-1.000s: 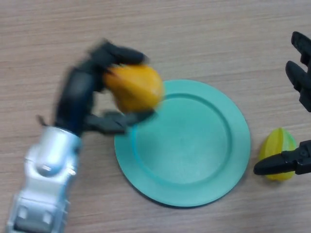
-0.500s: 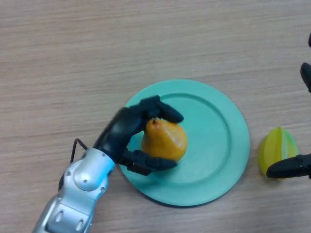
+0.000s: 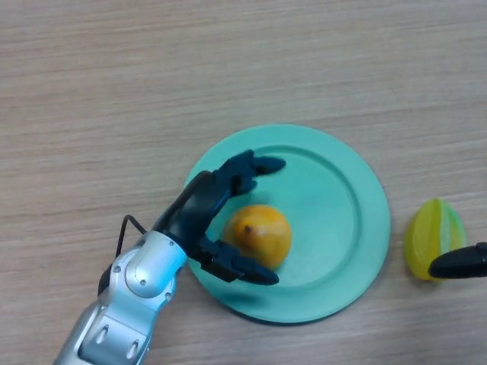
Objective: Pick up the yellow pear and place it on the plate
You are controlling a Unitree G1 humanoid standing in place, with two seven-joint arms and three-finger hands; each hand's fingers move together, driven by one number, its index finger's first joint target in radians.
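Now the yellow pear is seen resting on the green plate, in its inner well at about eight o'clock from the centre, close to the raised rim on that side. The left hand is spread open around it: the upper fingers are stretched toward twelve o'clock of the fruit, clear of its skin, and the thumb lies along its six o'clock side, so near that contact cannot be ruled out. Nothing is gripped.

The main risk is judged to lie in the withdrawal. Should the thumb be dragged back toward seven o'clock while touching, the pear could be rolled up against the rim or tipped off the plate onto the wooden table. A rounded fruit is easily set rocking, so a straight lift before any sideways pull would be advised. The plate itself might also be nudged by the wrist, which hangs over its eight o'clock edge.

At three o'clock of the plate, a yellow-green fruit lies on the table, with the right hand shown only as one dark finger beside it.
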